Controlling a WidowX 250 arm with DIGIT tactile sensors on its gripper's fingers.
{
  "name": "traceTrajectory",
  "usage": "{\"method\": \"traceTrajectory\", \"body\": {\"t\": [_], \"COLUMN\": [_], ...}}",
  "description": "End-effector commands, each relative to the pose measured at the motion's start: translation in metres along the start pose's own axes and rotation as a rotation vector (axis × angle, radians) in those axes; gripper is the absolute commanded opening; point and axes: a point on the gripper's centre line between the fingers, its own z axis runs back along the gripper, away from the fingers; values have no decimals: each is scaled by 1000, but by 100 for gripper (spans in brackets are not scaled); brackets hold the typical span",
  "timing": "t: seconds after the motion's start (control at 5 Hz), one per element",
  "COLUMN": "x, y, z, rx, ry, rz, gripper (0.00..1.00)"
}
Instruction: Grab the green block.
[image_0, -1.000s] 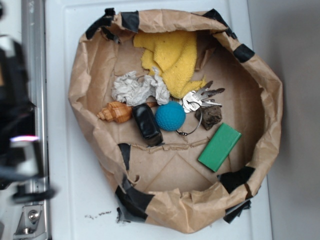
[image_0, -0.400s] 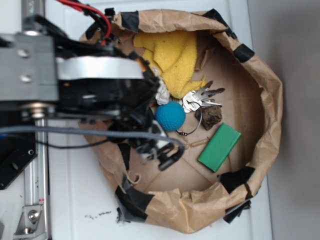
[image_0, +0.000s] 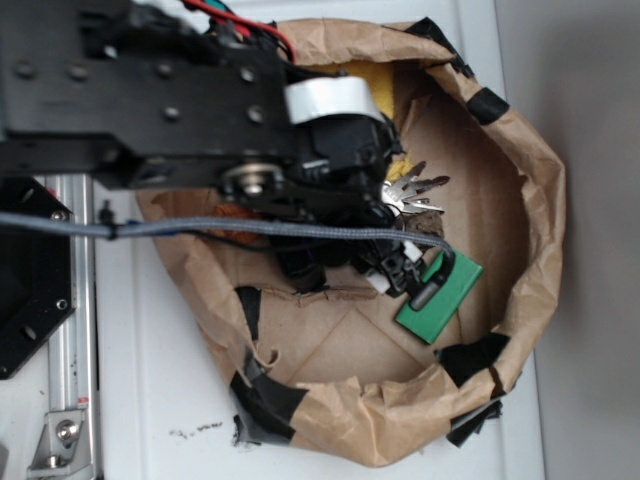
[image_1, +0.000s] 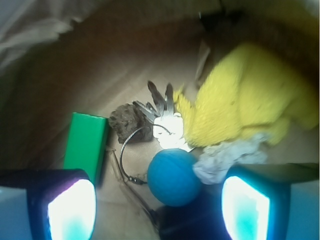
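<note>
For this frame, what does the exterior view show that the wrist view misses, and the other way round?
Only the exterior view shows the whole taped paper bag, the arm above it and the white surface beneath. Only the wrist view shows the blue ball and the crumpled paper; the arm hides them outside. Both show the green block, keys, yellow cloth and the gripper, open.
</note>
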Motion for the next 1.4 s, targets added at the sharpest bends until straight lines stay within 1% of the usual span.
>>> {"method": "traceTrajectory", "body": {"t": [0.0,0.2,0.4,0.6,0.8,1.0,1.2], "x": [1,-5,-9,-15,-17,-10,-6], "y": [-52,-62,-64,-62,-61,-57,-49], "z": [-23,-29,-36,-53,-73,-86,-93], "rx": [-25,-35,-35,-25,25,87,131], "ry": [52,77,74,115,100,31,-73], "rz": [85,113,132,174,159,73,-145], "gripper": [100,100,100,100,100,100,96]}}
